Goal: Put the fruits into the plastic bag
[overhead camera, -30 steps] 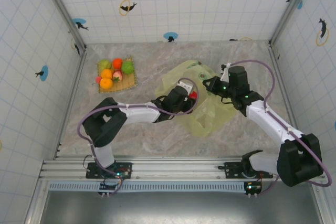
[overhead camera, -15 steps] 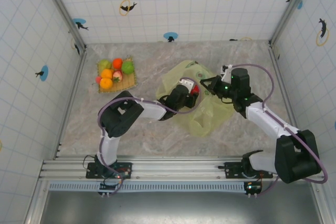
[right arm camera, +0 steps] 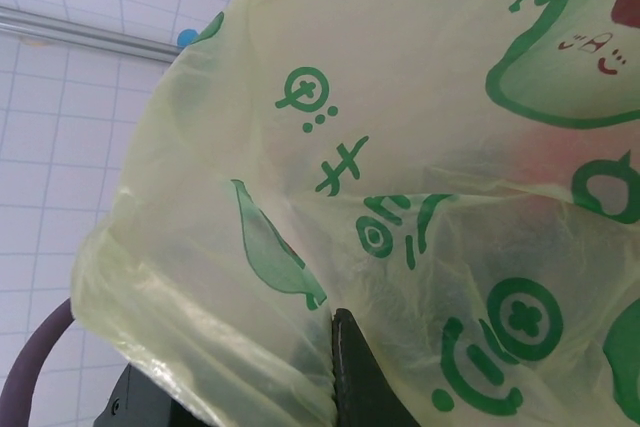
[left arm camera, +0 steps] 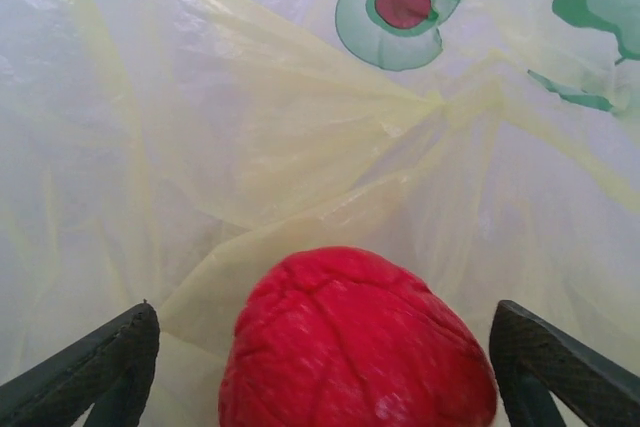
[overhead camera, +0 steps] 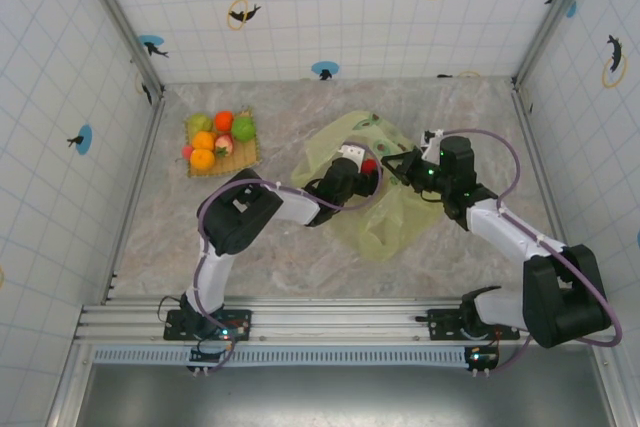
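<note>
1. The red fruit [left arm camera: 360,347] lies inside the plastic bag [left arm camera: 250,147], resting on crumpled film. From above, the fruit [overhead camera: 369,165] sits just inside the bag's mouth, at mid-table.
2. The left gripper [left arm camera: 322,309] reaches into the mouth with its jaws spread wide on either side of the fruit. There is a gap on one side and a finger just beside the fruit on the other, so nothing is clamped.
3. The right gripper [overhead camera: 395,162] has its jaws pressed together, pinching the bag's rim and holding the mouth up.
4. The other fruits [overhead camera: 218,137] are heaped on the woven mat [overhead camera: 245,159] at the far left, well apart from the bag. The task is judged to be at an early stage.
5. Risks:
   - The fruit sits near the mouth, so a withdrawing finger could knock it back out.
   - Thin film could snag on a spread finger and drag the bag.
   - If the pinch slips, the mouth collapses and blocks later drops.
6. View comparison:
   - The left wrist view shows the clearance between fingers and fruit, which is too small to judge from above.
   - The right wrist view shows film bunched at a finger [right arm camera: 355,377].
   - The overhead view shows the layout of bag and mat.
</note>
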Robot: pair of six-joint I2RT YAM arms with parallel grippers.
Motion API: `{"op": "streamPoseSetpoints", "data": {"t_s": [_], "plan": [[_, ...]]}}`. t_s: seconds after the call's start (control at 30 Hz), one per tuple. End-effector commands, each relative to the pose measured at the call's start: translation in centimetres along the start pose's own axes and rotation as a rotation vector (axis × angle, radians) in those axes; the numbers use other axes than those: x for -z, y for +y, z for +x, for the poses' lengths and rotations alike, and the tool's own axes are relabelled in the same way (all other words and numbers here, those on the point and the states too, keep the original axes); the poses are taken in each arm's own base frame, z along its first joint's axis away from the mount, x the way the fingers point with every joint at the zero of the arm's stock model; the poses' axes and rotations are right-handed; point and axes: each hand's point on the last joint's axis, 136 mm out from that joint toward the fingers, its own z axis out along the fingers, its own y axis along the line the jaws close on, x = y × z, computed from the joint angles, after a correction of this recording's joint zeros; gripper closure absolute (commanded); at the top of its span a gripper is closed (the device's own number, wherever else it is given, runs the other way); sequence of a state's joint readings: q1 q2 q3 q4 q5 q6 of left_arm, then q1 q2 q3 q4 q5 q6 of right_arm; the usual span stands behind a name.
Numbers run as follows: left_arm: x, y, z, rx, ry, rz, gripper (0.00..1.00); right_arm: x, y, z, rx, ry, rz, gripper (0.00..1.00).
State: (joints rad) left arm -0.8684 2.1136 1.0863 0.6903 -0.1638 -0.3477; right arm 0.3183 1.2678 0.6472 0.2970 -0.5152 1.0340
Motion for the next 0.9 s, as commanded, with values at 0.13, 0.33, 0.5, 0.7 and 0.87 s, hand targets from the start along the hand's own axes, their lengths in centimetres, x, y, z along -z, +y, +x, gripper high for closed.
{"op": "streamPoseSetpoints", "data": {"t_s": [0.13, 0.33, 0.5, 0.7, 0.87], "plan": [[4.3, -1.8, -0.7, 0.069, 0.044, 0.119, 0.09, 0.3, -1.7, -0.6, 0.024, -0.049, 0.061, 1.0], [7.7, -3.8, 0.7, 0.102, 0.182, 0.228, 0.11, 0.6, -2.7, -0.3, 0.017, -0.064, 0.084, 1.0], [10.7, -4.4, 0.9, 0.123, 0.237, 0.27, 0.12, 1.3, -3.5, -0.1, 0.029, -0.082, 0.118, 1.0], [14.8, -7.4, 0.9, 0.082, 0.297, 0.476, 0.16, 1.5, -3.8, -0.8, 0.073, -0.107, 0.163, 1.0], [16.9, -8.5, 0.7, 0.067, 0.331, 0.554, 0.16, 1.5, -3.5, -1.5, 0.116, -0.109, 0.196, 1.0]]}}
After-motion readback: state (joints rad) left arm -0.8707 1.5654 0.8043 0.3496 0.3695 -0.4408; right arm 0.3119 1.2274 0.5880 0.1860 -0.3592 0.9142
